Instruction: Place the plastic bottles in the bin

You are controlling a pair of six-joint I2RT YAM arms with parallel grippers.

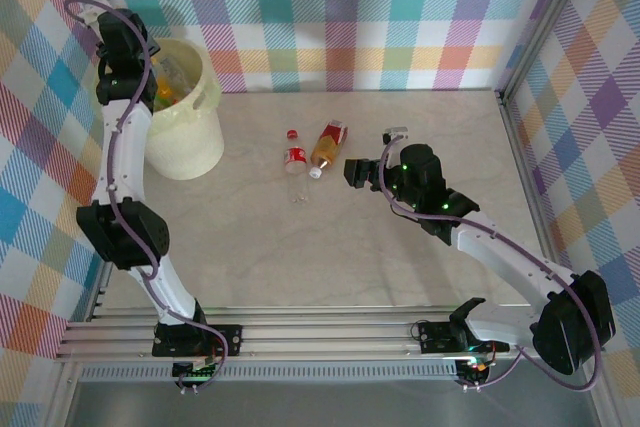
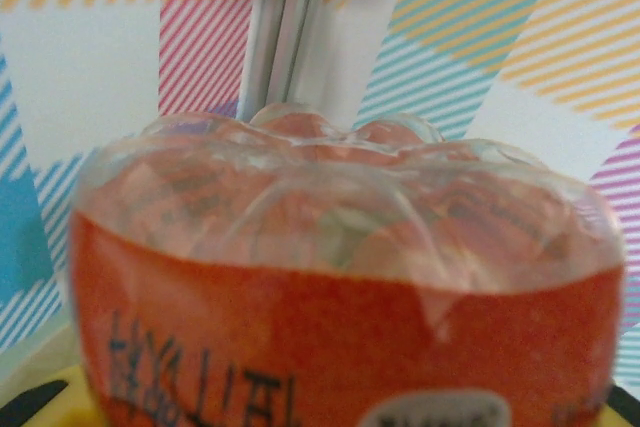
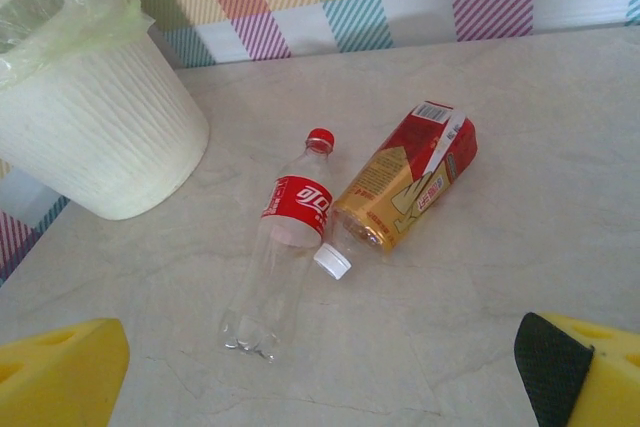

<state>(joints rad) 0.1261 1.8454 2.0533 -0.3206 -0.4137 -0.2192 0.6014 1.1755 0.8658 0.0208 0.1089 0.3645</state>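
The bin (image 1: pixel 190 137) stands at the table's far left with a pale liner bag in it. My left gripper (image 1: pixel 150 82) hangs over its mouth, opening to let go of an orange-labelled bottle (image 2: pixel 340 327) whose clear ribbed base fills the left wrist view. Two plastic bottles lie side by side mid-table: a clear one with a red label and red cap (image 3: pixel 285 247) and a yellow-and-red labelled one with a white cap (image 3: pixel 405 187). My right gripper (image 1: pixel 355 169) hovers just right of them, open, its yellow fingers (image 3: pixel 60 377) wide apart and holding nothing.
Checked walls close the table at the back and sides, with metal posts at the corners. The bin (image 3: pixel 100 137) sits left of the two lying bottles, a short gap between them. Bare marbled tabletop (image 1: pixel 420 267) stretches to the right and towards me.
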